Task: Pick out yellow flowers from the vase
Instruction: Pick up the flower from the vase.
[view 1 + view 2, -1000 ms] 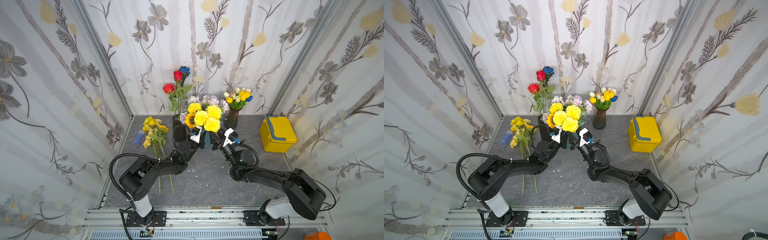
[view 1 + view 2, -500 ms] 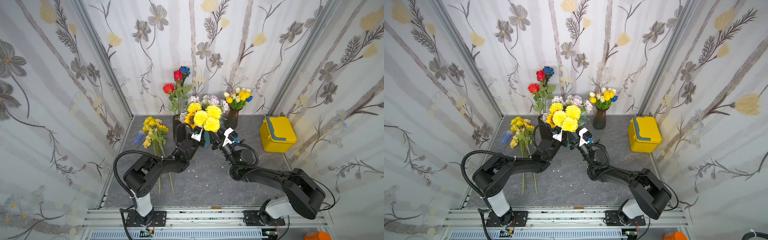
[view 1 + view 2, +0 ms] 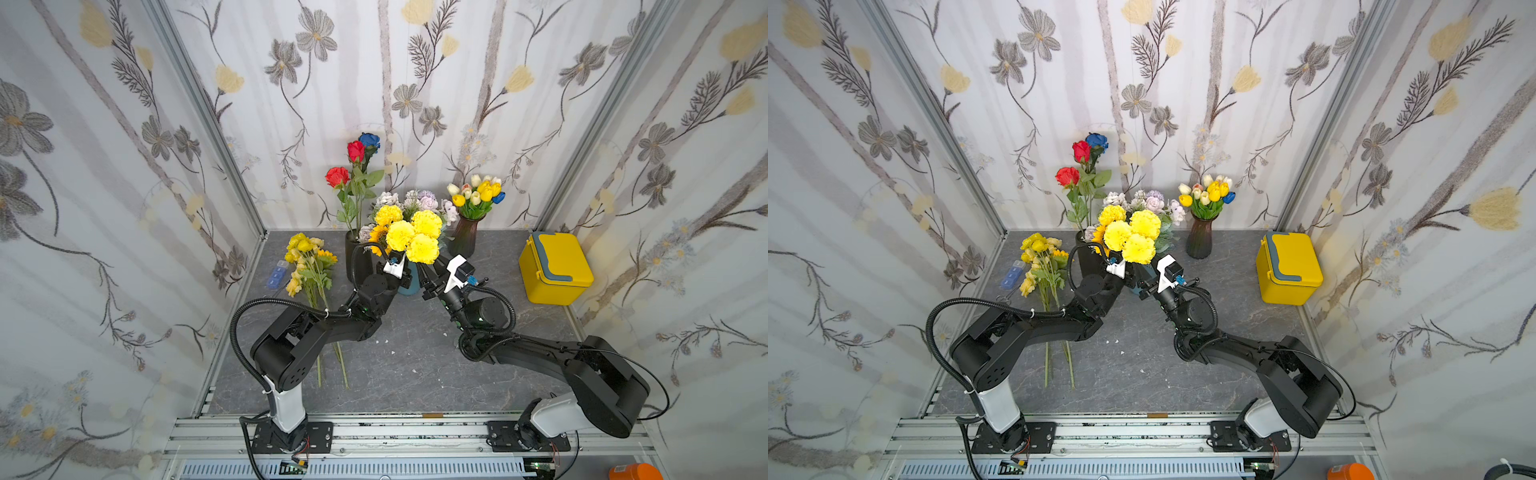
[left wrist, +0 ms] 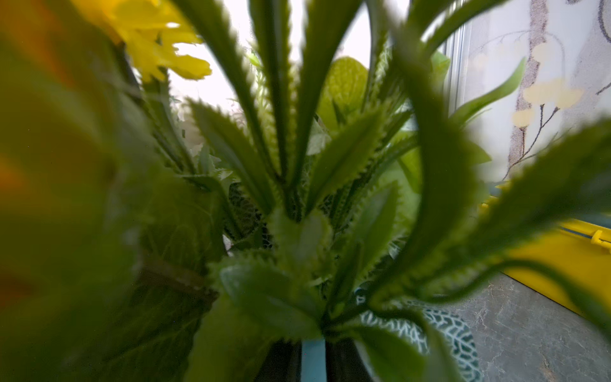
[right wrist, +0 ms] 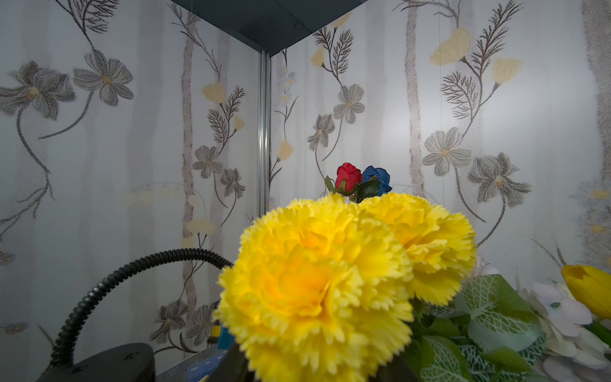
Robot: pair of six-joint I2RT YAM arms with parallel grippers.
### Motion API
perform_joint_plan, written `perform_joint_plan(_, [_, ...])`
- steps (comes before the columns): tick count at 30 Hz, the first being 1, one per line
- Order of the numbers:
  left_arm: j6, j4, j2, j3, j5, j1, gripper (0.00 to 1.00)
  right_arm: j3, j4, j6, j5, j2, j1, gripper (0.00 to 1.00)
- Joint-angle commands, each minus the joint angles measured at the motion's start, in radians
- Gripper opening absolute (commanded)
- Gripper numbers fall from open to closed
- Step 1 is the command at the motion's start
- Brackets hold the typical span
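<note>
- Table (image 3: 415, 374): grey marbled top.
- Left arm (image 3: 316, 328) and right arm (image 3: 540, 353): both reached to the blue vase (image 3: 409, 284) near the back.
- Yellow box (image 3: 555, 266): stood at the right edge, lid on.
- Yellow flowers (image 3: 411, 235): stood upright in the blue vase, among pale blooms.
- Yellow bunch (image 3: 307, 257): lay flat on the table, left of the vases.
- Roses (image 3: 355, 166): red and blue, in a dark vase.
- Tulips (image 3: 478, 193): in a brown vase.
- Left gripper (image 3: 401, 270) and right gripper (image 3: 428, 272): tips were hidden under the blooms, so whether each was parted or closed could not be told.
- Pill box (image 3: 276, 274): blue, beside the left wall.
</note>
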Motion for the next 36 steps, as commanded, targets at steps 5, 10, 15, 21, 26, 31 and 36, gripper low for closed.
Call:
perform_joint_plan(5, [0.003, 0.021, -0.006, -0.008, -0.004, 0.001, 0.13, 0.007, 0.033, 0.002, -0.001, 0.003, 0.0, 0.4])
perform_joint_plan(10, [0.008, 0.013, -0.014, -0.013, 0.001, 0.001, 0.1, 0.009, 0.034, 0.002, 0.002, 0.001, 0.0, 0.4])
perform_joint_plan(15, [0.021, 0.006, -0.045, -0.027, 0.004, -0.007, 0.09, 0.006, 0.025, 0.001, 0.004, -0.015, 0.0, 0.49])
perform_joint_plan(21, [0.028, -0.046, -0.114, -0.041, 0.032, -0.024, 0.07, -0.018, -0.001, -0.019, 0.018, -0.082, -0.001, 0.7])
perform_joint_plan(26, [0.021, -0.088, -0.171, -0.058, 0.049, -0.032, 0.08, -0.057, -0.055, -0.041, 0.045, -0.154, -0.005, 0.81])
perform_joint_plan(31, [0.007, -0.111, -0.22, -0.09, 0.061, -0.034, 0.08, -0.108, -0.086, -0.054, 0.05, -0.209, -0.01, 0.86])
perform_joint_plan(36, [-0.007, -0.131, -0.26, -0.12, 0.085, -0.034, 0.1, -0.138, -0.118, -0.057, 0.051, -0.251, -0.013, 0.88])
